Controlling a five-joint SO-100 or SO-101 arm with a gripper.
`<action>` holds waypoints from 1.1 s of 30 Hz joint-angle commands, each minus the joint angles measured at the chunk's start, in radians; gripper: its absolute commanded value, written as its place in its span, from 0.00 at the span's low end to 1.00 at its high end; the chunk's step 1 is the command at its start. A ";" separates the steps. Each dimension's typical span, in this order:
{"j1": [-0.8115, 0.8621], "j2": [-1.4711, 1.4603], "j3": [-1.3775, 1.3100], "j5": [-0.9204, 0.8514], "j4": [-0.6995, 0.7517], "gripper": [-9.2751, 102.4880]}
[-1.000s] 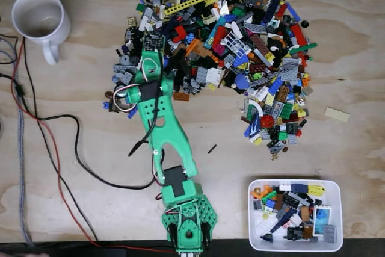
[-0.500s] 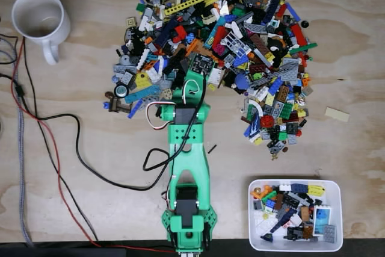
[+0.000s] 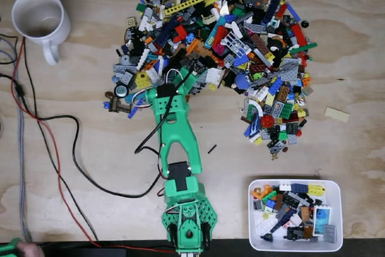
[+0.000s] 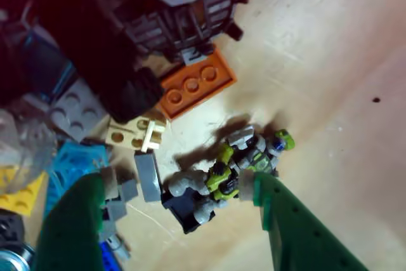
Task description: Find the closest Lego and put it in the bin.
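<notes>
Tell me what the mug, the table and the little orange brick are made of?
The mug looks like glazed ceramic: thick white wall, smooth surface. The table looks like bare plywood: pale, with wavy grain. The orange brick looks like hard plastic: even colour, moulded round studs.

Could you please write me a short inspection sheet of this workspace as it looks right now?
Surface: bare plywood table, no spills seen.
Job's things: large Lego pile; white bin at lower right, partly filled with pieces.
Clutter: white mug at upper left; loose tan plate at right.
Pincer: pincer open, its green fingers straddling a grey and lime figure at the pile's near edge.
Cables: black and red cables trail across the left side.
Surroundings: a person's hand and a green object at the bottom-left edge.
</notes>
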 commanded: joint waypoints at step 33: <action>-0.031 0.232 0.348 0.304 -0.130 0.32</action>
